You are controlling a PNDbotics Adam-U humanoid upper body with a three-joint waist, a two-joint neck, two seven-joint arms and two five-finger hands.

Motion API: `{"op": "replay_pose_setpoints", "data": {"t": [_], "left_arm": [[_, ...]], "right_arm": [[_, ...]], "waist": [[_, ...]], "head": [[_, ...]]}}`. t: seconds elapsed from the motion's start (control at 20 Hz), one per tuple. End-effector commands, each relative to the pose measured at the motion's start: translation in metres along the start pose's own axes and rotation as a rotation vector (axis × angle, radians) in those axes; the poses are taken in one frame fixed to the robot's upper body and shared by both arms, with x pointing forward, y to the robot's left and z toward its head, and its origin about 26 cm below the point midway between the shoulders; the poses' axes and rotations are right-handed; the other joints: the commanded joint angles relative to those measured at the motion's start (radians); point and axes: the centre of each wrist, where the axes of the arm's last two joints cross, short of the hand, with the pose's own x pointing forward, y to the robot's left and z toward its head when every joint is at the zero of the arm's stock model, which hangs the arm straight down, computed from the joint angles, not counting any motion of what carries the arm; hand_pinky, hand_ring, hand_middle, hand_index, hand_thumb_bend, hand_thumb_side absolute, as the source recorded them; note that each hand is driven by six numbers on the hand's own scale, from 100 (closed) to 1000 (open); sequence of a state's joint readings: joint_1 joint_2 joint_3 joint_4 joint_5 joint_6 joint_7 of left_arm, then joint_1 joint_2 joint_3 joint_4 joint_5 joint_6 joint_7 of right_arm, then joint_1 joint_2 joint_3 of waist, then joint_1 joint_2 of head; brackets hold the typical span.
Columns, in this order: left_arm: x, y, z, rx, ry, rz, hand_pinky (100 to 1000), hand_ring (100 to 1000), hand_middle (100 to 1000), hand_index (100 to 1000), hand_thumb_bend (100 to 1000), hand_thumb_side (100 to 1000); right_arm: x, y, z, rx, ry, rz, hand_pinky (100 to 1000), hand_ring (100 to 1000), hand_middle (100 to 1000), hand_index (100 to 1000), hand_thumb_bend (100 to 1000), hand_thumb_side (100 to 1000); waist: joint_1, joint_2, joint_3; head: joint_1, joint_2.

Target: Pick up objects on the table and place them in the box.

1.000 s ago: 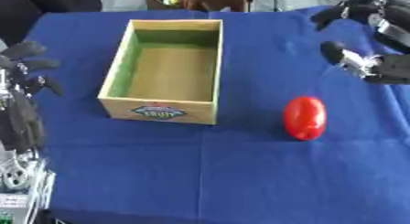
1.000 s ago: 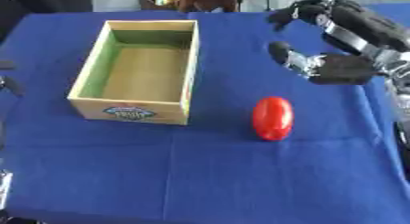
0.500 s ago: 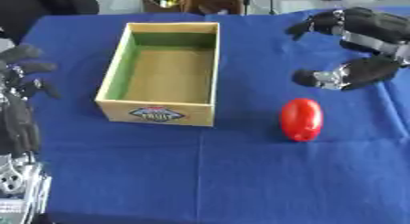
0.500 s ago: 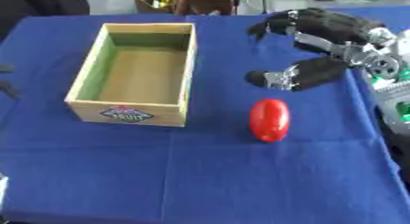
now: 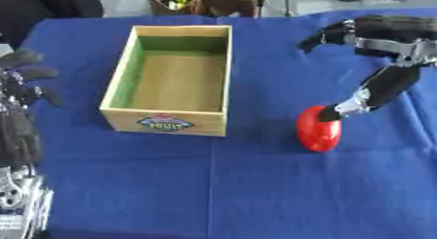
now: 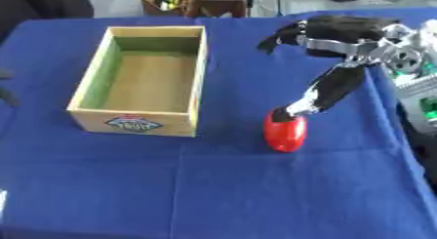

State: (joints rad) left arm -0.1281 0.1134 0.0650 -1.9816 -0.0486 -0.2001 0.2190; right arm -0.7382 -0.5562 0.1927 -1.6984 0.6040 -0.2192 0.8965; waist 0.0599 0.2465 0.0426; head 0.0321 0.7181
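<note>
Blue cloth (image 5: 213, 184) held a red object (image 5: 318, 129) just right of the box (image 5: 175, 74); my right hand (image 6: 337, 35), fingers apart with thumb tip above it, needed to wrap around before I lifted.

Black right hand (image 6: 341, 35), silver joints, dark fingers (image 6: 317, 94)

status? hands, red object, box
Right hand open over red object, thumb tip above its top, no grasp yet. Left hand idle at left edge, open. Box empty; blue cloth between object and box bare.
</note>
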Motion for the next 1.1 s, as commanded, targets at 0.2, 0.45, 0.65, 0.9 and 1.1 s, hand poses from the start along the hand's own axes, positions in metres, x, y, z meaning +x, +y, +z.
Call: {"op": "replay_pose_setpoints", "data": {"t": [0.2,0.45,0.65,0.9,1.1], "left_arm": [[0.006,0.000,-0.004,-0.010,-0.026,0.003,291,574,614,703,100,948],[0.006,-0.001,-0.004,-0.011,-0.028,0.004,291,575,614,701,100,949],[0.006,-0.001,-0.005,-0.012,-0.029,0.006,291,575,615,701,100,950],[0.007,-0.002,-0.005,-0.012,-0.030,0.008,292,576,615,700,100,951],[0.007,-0.002,-0.006,-0.012,-0.030,0.009,292,576,616,700,100,952]], "right_arm": [[-0.008,0.004,0.009,0.057,0.097,0.031,934,940,862,1000,727,654],[-0.010,0.019,0.004,0.123,0.157,0.080,932,939,859,1000,703,664],[-0.009,0.025,0.001,0.148,0.203,0.124,929,936,858,992,680,685],[-0.006,0.038,-0.005,0.180,0.227,0.149,923,927,837,976,674,683],[-0.006,0.050,-0.008,0.211,0.239,0.150,918,917,810,956,658,684]], "waist": [[-0.004,-0.013,-0.003],[-0.006,-0.009,-0.004],[-0.008,-0.007,-0.004],[-0.010,-0.004,-0.003],[-0.012,-0.002,-0.003]], "head": [[-0.002,-0.015],[-0.005,-0.018],[-0.006,-0.019],[-0.008,-0.022],[-0.009,-0.025]]}}
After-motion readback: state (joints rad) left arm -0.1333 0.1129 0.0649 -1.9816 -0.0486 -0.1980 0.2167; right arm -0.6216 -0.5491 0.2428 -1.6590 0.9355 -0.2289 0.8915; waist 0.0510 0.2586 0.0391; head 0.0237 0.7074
